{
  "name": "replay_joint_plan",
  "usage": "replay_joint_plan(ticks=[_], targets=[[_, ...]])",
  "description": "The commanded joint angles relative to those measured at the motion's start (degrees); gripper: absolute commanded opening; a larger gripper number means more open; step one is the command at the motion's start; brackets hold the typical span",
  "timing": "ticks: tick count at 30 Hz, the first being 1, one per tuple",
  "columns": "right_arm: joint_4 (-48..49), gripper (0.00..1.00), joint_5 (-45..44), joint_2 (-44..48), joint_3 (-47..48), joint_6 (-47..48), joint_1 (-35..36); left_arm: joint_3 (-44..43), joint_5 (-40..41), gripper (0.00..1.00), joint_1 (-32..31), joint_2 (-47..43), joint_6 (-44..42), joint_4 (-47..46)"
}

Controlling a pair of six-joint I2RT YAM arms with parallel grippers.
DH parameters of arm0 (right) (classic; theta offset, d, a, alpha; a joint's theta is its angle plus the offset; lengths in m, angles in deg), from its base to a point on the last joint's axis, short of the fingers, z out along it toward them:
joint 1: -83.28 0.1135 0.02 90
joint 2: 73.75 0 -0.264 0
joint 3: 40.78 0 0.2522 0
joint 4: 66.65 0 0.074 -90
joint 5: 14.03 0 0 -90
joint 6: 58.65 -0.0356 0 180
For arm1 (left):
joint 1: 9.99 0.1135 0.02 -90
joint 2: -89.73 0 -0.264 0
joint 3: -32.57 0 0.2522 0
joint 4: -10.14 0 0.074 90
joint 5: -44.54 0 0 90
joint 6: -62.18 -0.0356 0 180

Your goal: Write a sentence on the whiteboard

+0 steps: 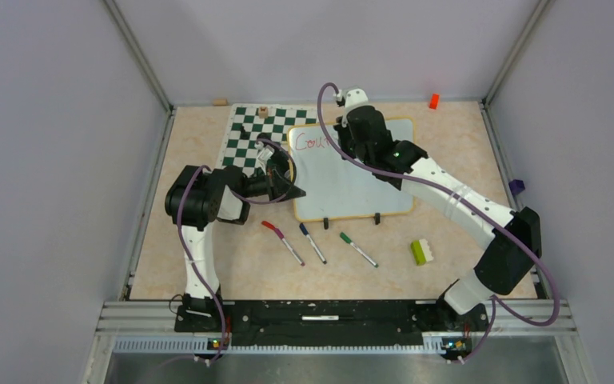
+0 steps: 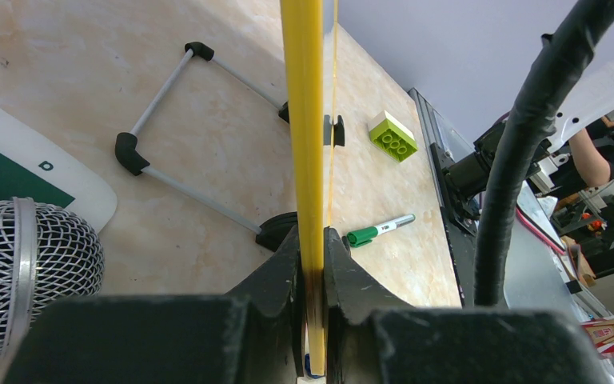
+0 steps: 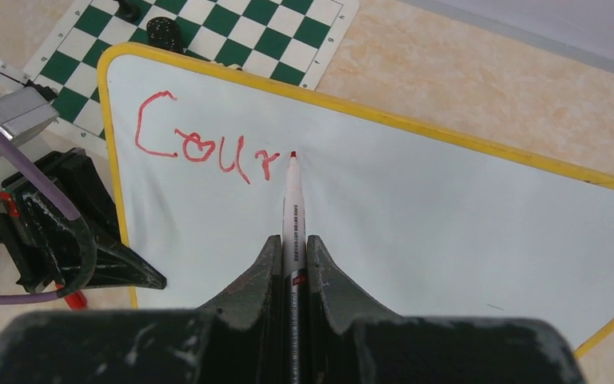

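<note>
The whiteboard (image 1: 352,188), white with a yellow rim (image 3: 448,136), lies tilted at mid-table. Red letters of the sentence (image 3: 200,148) read "Cour" near its top left corner. My right gripper (image 3: 292,240) is shut on a red marker (image 3: 292,200), whose tip rests on the board just right of the last letter. The same gripper (image 1: 337,140) hangs over the board's upper left part. My left gripper (image 2: 312,240) is shut on the board's yellow rim (image 2: 304,120), clamping the board's left edge (image 1: 294,194).
A green-and-white chess mat (image 1: 248,140) with dark pieces lies behind the board's left side. Red-capped (image 1: 282,242), blue (image 1: 312,242) and green (image 1: 358,249) markers lie in front, beside a green brick (image 1: 423,252). The board's wire stand (image 2: 176,120) shows underneath.
</note>
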Motion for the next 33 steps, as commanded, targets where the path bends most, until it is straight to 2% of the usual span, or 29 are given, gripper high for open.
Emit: replay_joint_plan(ticks=[1, 19, 33], targets=[[-0.27, 0.0, -1.05, 0.43, 0.32, 0.55, -0.74, 0.7, -1.05, 0.04, -0.28, -1.27, -4.34, -4.87], [0.51, 0.0, -1.68, -2.5, 1.36, 0.62, -1.38, 0.75, -1.07, 0.04, -0.28, -1.38, -4.42, -4.83], [-1.6, 0.0, 3.41, -3.04, 1.04, 1.02, -1.46, 0.79, -1.16, 0.04, -0.26, -1.36, -4.41, -4.91]])
